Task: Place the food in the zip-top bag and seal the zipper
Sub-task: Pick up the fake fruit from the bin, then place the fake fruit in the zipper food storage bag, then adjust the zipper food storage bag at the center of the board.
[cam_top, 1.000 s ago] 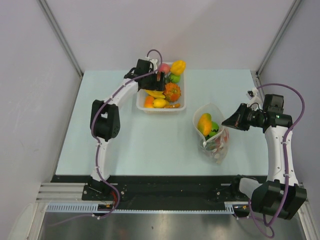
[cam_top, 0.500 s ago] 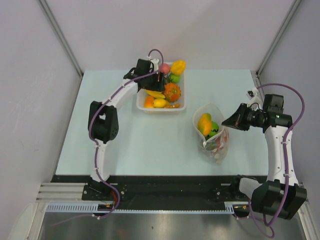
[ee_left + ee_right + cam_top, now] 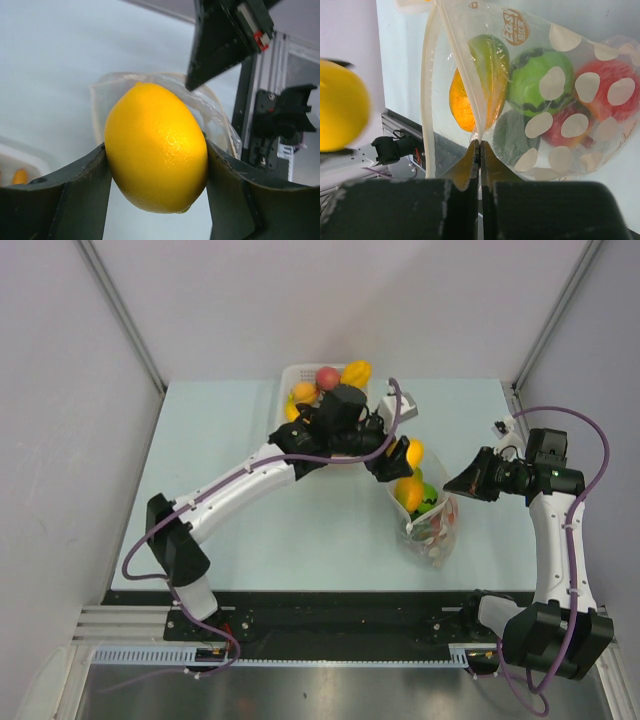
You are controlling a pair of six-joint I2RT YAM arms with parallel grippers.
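My left gripper [image 3: 400, 460] is shut on a yellow lemon [image 3: 156, 146] and holds it just above the open mouth of the zip-top bag [image 3: 428, 512]; the lemon also shows in the top view [image 3: 411, 452] and blurred in the right wrist view [image 3: 342, 111]. The bag [image 3: 555, 100] is see-through with white dots and holds orange, green and red food. My right gripper [image 3: 480, 146] is shut on the bag's mouth edge, pinching the pale zipper [image 3: 462, 65] strip and holding the mouth open. In the left wrist view the bag [image 3: 210, 107] lies behind the lemon.
The white basket [image 3: 290, 380] stands at the back, partly hidden by my left arm, with a red fruit [image 3: 327, 377], a yellow one [image 3: 356, 372] and orange ones inside. Grey walls enclose the table; a black rail [image 3: 330, 605] runs along the near edge.
My left arm has swung from the basket to the right, carrying the yellow lemon to above the bag's mouth. The right gripper has kept its hold on the bag.
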